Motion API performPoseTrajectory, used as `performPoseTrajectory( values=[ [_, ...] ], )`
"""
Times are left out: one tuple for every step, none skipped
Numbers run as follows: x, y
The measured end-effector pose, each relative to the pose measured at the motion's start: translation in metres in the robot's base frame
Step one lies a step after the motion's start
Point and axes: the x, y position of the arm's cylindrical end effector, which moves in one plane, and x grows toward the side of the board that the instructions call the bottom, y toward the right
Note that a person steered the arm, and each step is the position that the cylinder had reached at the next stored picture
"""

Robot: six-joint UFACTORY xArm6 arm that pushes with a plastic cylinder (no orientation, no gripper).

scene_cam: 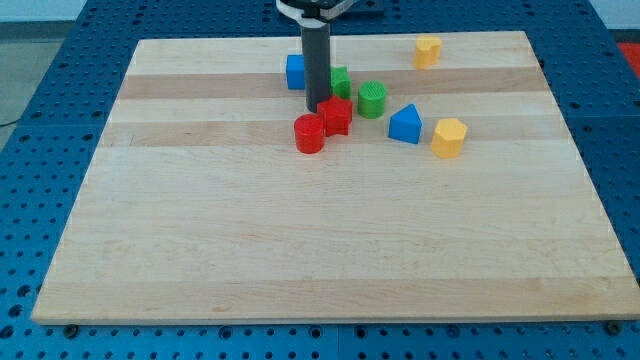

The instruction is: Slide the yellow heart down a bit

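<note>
The yellow heart (pixel 428 50) lies near the view's top edge of the wooden board, right of centre. My tip (pixel 316 108) is well to its left and lower. It stands just left of a red block (pixel 337 116) and just above a red cylinder (pixel 310 133). The rod partly hides a green block (pixel 343 80). The tip is far from the yellow heart and does not touch it.
A blue cube (pixel 295 71) sits left of the rod. A green cylinder (pixel 372 98), a blue triangle (pixel 405 124) and a second yellow block (pixel 449 137) lie to the tip's right. The board (pixel 300 250) lies on a blue perforated table.
</note>
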Motion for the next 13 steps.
performPoseTrajectory(
  values=[
    [-0.005,-0.018],
    [-0.008,-0.071],
    [-0.045,-0.132],
    [-0.126,-0.120],
    [-0.149,-0.082],
    [-0.149,-0.060],
    [-0.149,-0.027],
    [-0.148,0.048],
    [-0.149,0.120],
    [-0.148,0.148],
    [-0.148,0.182],
    [-0.133,0.180],
    [-0.137,0.168]
  ],
)
